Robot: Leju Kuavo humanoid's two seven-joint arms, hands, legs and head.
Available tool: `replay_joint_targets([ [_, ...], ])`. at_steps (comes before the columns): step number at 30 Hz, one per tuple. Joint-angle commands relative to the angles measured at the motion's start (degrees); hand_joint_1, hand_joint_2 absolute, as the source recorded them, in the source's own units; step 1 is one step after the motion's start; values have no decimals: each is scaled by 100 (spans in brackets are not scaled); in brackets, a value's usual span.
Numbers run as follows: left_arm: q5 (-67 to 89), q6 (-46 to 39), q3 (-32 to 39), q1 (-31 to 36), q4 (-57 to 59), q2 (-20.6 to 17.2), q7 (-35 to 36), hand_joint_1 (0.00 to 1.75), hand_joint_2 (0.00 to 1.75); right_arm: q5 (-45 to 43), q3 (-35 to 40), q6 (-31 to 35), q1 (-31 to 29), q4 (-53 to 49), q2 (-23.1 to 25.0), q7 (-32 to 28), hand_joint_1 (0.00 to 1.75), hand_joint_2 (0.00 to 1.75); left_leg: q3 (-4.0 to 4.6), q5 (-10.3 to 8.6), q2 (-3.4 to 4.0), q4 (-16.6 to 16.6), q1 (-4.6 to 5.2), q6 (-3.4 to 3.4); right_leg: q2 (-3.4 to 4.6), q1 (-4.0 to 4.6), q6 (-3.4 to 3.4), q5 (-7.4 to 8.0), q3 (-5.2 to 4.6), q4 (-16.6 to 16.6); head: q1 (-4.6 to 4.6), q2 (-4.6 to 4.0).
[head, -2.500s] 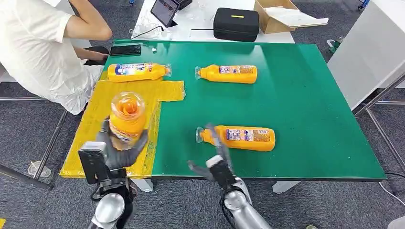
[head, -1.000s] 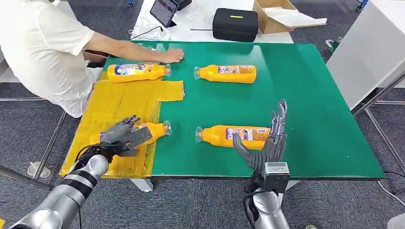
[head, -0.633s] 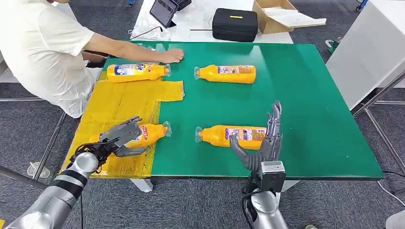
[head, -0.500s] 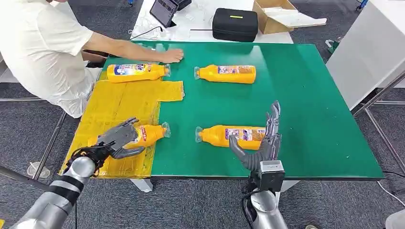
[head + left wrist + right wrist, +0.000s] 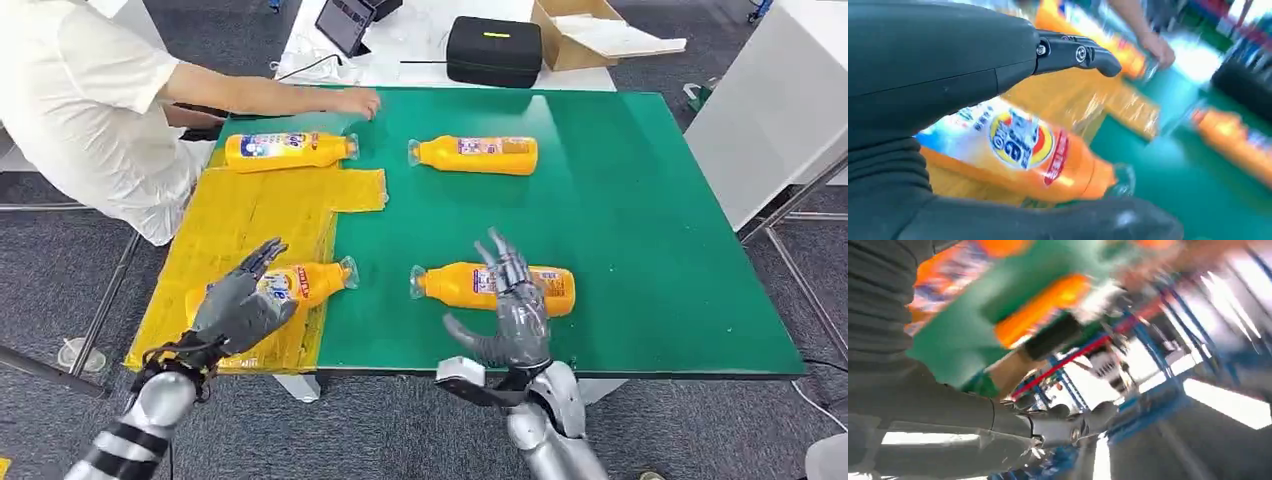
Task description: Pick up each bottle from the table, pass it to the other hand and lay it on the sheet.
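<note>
Glossy plastic bottle point(image 5: 300, 283), crinkly shiny yellow sheet point(image 5: 250, 215), matt green table point(image 5: 650, 230)

I see person point(image 5: 85, 100) in white shirt sitting at far left corner of green table point(image 5: 640, 230), one hand point(image 5: 352, 101) resting on it. Behind table I see white desk point(image 5: 420, 45) with black case point(image 5: 494, 48), tablet point(image 5: 345, 22), open cardboard box point(image 5: 590, 32). Grey carpet point(image 5: 60, 260) below.
</note>
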State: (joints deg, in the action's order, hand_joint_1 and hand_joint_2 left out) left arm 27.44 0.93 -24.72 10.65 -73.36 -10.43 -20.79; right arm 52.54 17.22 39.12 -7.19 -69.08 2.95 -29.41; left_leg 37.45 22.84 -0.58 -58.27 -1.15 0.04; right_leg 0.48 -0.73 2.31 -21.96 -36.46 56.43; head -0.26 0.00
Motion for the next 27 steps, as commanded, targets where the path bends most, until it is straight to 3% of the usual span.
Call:
replay_joint_targets([
  [1, 200, -185, 42, -682, -1163, 115, 74, 0, 0, 368, -461, 88, -426, 1399, -338, 67, 0, 175, -10, 7, -2, 0, 0, 6, -4, 2, 4, -11, 15, -3, 7, 0],
  [2, 193, -195, 64, -663, -1114, 140, 54, 0, 0, 569, -510, 88, -399, 1344, -324, 227, 0, 175, -45, 24, 2, -4, 4, 13, -8, 2, -1, -29, 50, 1, 4, 0],
  [4, 226, -254, 62, -873, -1261, 229, -88, 0, 0, 950, -389, 64, -467, 1563, -495, 704, 0, 175, -28, 15, 6, 1, 2, 7, 2, 2, -1, -17, 31, -1, 4, 0],
  [5, 259, -275, -15, -1033, -1412, 262, -141, 0, 175, 1039, -399, 63, -517, 1692, -604, 884, 0, 175, -19, 11, 10, 5, 1, 6, 5, 1, 3, -10, 22, -6, 4, 0],
  [7, 487, -495, -122, -1117, -1506, 294, -152, 0, 175, 1072, -413, -21, -599, 1822, -724, 981, 0, 175, -17, 11, 7, 4, 1, 6, 1, 1, 4, -10, 20, -5, 2, 0],
  [14, 413, -848, -60, -1214, -1712, 653, -127, 0, 175, 2465, -315, -996, -999, 2590, -1228, 2632, 0, 175, -31, 17, 4, -1, 5, 16, -6, -1, 5, -17, 38, -4, 2, 0],
  [25, 307, -819, -174, -1453, -1865, 764, -251, 0, 175, 2687, -442, -803, -941, 2388, -1151, 2913, 0, 175, -35, 13, -3, 3, 8, 10, -11, -4, 4, -13, 39, -5, 2, 0],
  [27, 280, -790, -258, -1443, -1818, 824, -260, 0, 175, 2788, -470, -1062, -1040, 2434, -1086, 3121, 0, 175, -38, 14, -2, 3, 7, 11, -10, -3, 3, -13, 41, -5, 4, 0],
])
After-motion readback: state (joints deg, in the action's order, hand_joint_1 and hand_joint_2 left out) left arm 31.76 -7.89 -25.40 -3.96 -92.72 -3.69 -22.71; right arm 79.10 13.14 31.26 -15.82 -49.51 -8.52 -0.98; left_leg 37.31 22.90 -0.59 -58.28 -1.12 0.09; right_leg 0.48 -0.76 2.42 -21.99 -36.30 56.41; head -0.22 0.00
